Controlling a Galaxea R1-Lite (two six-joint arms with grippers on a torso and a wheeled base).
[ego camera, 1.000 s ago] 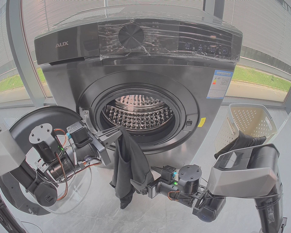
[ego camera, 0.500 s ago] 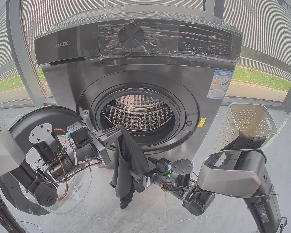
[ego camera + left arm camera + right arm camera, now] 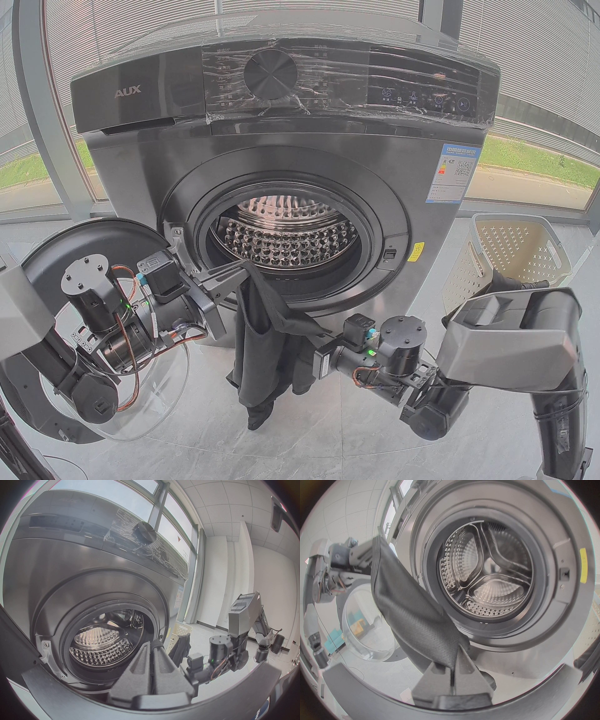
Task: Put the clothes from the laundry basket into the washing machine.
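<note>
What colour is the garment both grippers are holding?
Dark grey garment, fine mesh texture; clearest in the right wrist view.

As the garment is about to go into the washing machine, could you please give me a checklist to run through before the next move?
1. Door swung open: ok.
2. Drum free of obstructions: ok, it looks empty.
3. Left gripper shut on the garment, at its top edge: ok.
4. Right gripper shut on a lower fold: ok.
5. Garment inside the drum: not ok, it hangs outside, in front of it.
6. Lower end clear of the floor: cannot tell.
</note>
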